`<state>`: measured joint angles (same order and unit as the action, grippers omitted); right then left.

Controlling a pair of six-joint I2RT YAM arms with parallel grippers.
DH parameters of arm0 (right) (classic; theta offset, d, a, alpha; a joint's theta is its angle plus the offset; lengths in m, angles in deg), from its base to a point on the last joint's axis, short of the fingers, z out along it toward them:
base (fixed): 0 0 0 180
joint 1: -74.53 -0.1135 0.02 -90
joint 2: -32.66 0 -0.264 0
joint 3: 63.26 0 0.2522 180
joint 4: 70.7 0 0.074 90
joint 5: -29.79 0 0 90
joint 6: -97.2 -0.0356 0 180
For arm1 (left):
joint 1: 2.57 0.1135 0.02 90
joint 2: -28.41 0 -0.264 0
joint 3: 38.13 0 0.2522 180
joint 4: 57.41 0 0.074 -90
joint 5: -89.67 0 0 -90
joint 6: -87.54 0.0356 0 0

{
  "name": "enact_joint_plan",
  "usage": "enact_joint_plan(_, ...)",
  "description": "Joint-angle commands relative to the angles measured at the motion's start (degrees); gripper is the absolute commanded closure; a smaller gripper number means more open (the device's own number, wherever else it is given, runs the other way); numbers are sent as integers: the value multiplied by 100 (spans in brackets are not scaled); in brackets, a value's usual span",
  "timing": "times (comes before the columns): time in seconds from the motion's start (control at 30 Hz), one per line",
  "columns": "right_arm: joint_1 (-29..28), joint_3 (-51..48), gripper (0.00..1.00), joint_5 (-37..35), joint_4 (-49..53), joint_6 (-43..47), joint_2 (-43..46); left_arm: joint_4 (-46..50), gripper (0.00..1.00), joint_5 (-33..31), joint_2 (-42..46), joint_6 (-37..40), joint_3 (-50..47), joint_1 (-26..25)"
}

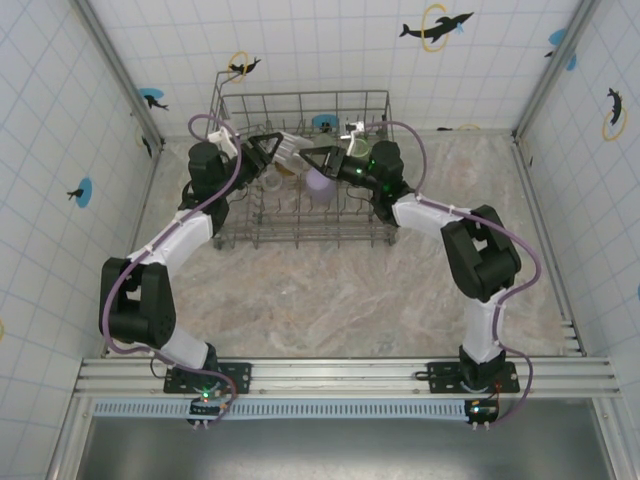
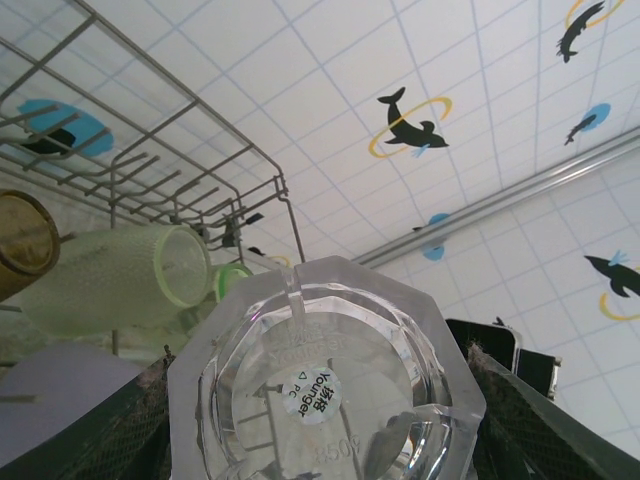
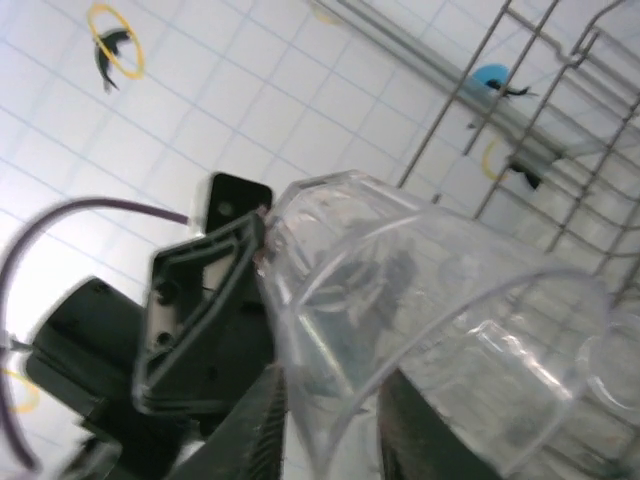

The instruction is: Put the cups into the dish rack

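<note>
Arms (image 1: 185,235) meet above dish rack (image 1: 300,97): left end effector (image 1: 283,150) pinches clear cup (image 2: 325,390), right end effector (image 3: 330,435) grip on it unclear.

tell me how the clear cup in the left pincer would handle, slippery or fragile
Probably light and stiff: the clear cup looks like thin see-through plastic. Its glossy walls could slip between the pads of the left pincer. The faceted sides may keep it from rolling far if dropped.

The clear cup (image 2: 400,335) is glossy, faceted transparent plastic bearing a paper sticker (image 2: 318,397). The pale green cup (image 2: 110,280) is translucent plastic, pebbled and rough. The dish rack (image 1: 300,110) is smooth grey metal wire.
</note>
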<state>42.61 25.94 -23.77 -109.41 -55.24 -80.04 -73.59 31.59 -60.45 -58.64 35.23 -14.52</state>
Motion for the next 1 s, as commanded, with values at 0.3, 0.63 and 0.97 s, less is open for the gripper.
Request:
enact_joint_plan(0.3, 119, 245, 100, 646, -988, -167, -79, 618, 66, 1228, 78, 544, 614, 28)
enact_joint_plan(0.63, 433, 391, 100, 1564, -820, -7, -116, 469, 36, 2589, -362, 275, 839, 471)
enact_joint_plan(0.97, 469, 959, 100, 2340, -819, -219, -484, 644, 31, 3768, -750, 502, 1237, 490)
